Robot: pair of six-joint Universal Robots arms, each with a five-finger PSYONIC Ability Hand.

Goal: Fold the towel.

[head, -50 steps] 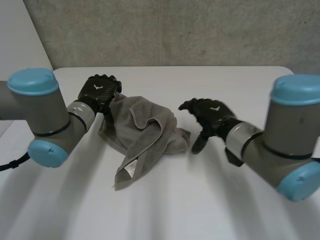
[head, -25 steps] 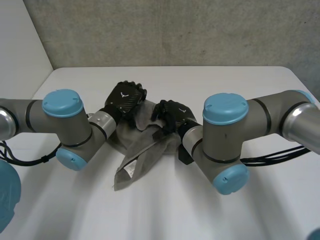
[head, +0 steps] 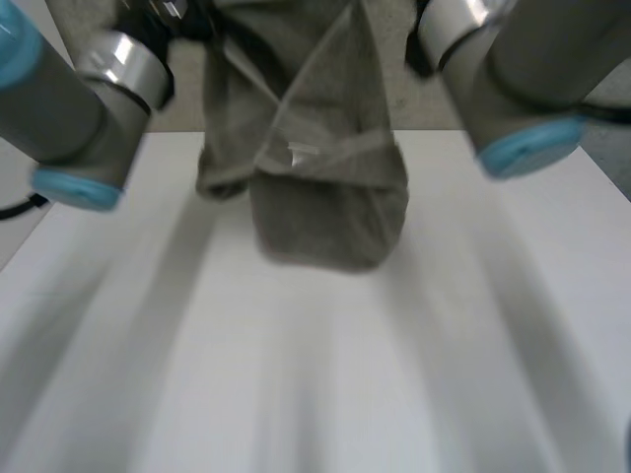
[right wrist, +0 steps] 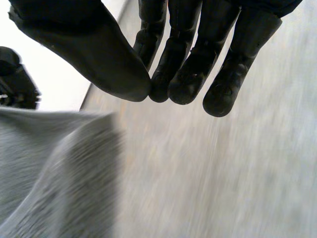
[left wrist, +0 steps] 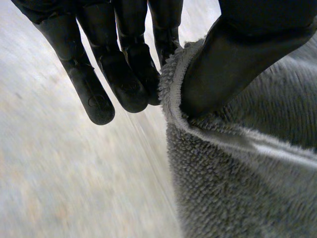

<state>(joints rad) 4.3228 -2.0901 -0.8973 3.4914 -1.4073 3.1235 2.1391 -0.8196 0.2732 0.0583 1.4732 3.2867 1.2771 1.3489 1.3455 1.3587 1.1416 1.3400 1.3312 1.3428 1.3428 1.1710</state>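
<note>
From my station I see the towel (head: 325, 197) hanging in the air between the two arms, above the white table (head: 414, 374). It is grey and bunched, with folds that run down to a rounded lower end. This lower end seems to be off the table, but the head view is smeared there and I am not sure.

The left hand (left wrist: 119, 74) grasps the towel. In the left wrist view, its thumb (left wrist: 223, 64) presses the towel's thick hem against the straight fingers, and the rest of the cloth hangs below the thumb.

The right hand (right wrist: 188, 59) is near the upper edge of the towel, just beside one corner. I cannot tell if this hand holds the cloth or not.

The left arm (head: 69, 108) and the right arm (head: 532, 79) are both high, one on each side of the towel.
</note>
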